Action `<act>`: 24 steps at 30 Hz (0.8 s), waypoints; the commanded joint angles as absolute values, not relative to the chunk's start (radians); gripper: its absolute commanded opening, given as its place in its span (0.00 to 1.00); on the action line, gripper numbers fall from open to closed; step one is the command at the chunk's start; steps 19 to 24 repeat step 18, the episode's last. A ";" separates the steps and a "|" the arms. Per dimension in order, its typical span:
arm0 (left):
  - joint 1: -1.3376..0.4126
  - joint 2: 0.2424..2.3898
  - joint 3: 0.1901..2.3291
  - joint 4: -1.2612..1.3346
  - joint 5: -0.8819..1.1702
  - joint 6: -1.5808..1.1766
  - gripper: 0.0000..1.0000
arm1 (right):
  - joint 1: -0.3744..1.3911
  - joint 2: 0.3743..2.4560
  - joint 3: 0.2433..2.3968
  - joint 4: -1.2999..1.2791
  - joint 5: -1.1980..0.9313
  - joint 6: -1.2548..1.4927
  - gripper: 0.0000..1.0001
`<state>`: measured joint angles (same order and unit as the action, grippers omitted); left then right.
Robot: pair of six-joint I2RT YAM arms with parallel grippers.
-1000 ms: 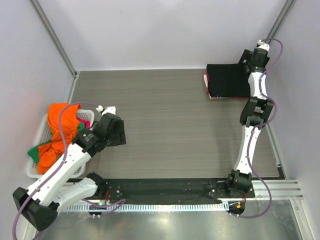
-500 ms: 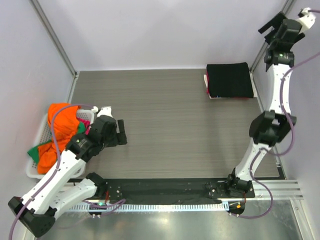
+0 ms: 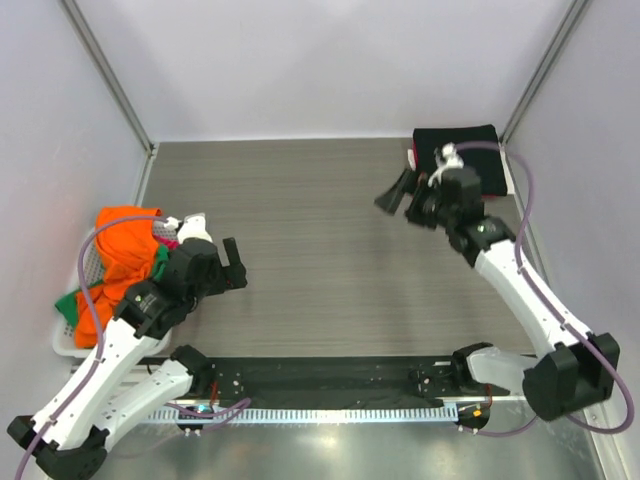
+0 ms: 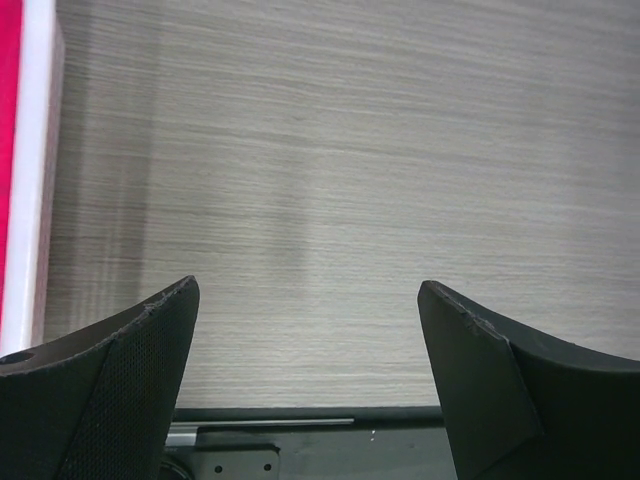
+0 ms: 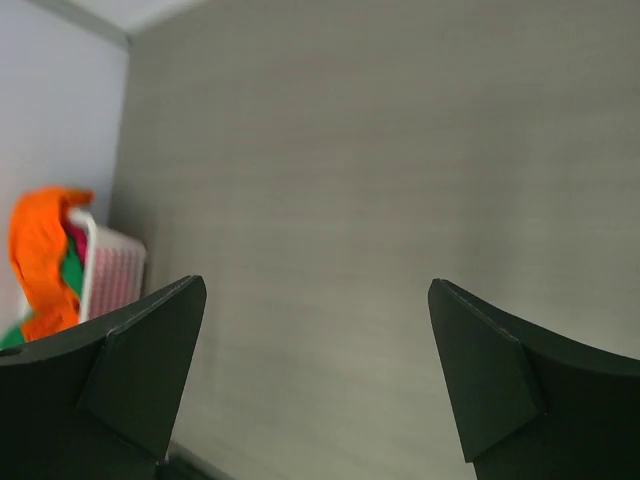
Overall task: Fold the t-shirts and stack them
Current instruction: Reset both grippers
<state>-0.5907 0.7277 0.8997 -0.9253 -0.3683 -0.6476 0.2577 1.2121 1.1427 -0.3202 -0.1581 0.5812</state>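
Note:
A folded black t-shirt point(image 3: 470, 150) lies at the back right on a folded crimson-pink t-shirt whose edge point(image 3: 412, 160) shows at its left. An orange t-shirt point(image 3: 120, 240), a green one point(image 3: 68, 300) and a pink one point(image 3: 172, 236) are bunched in the white mesh basket point(image 3: 62, 342) at the left. My right gripper point(image 3: 398, 198) is open and empty, above the table just left of the black stack. In its wrist view point(image 5: 318, 283) it faces bare table, with the orange shirt point(image 5: 40, 240) at the left edge. My left gripper point(image 3: 237, 265) is open and empty beside the basket; its wrist view point(image 4: 308, 288) shows bare table.
The grey wood-grain table point(image 3: 330, 250) lies between the arms. The basket's white rim point(image 4: 35, 180) and pink cloth point(image 4: 8, 150) show at the left of the left wrist view. Walls close off the back and both sides. A black strip point(image 3: 320, 375) runs along the near edge.
My right arm has swung down from high against the back right wall to over the table left of the black stack. My left arm has risen slightly and opened its gripper wider.

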 commanded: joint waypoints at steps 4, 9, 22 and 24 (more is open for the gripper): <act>-0.592 0.680 0.897 -0.916 -0.462 -0.684 0.91 | 0.304 0.890 0.807 -0.351 -0.236 0.681 0.99; -0.592 0.655 0.900 -0.936 -0.514 -0.706 0.91 | 0.304 0.759 0.706 -0.417 -0.235 0.721 1.00; -0.592 0.634 0.903 -0.974 -0.598 -0.745 0.92 | 0.304 0.683 0.670 -0.478 -0.232 0.700 1.00; -0.592 0.634 0.903 -0.974 -0.598 -0.745 0.92 | 0.304 0.683 0.670 -0.478 -0.232 0.700 1.00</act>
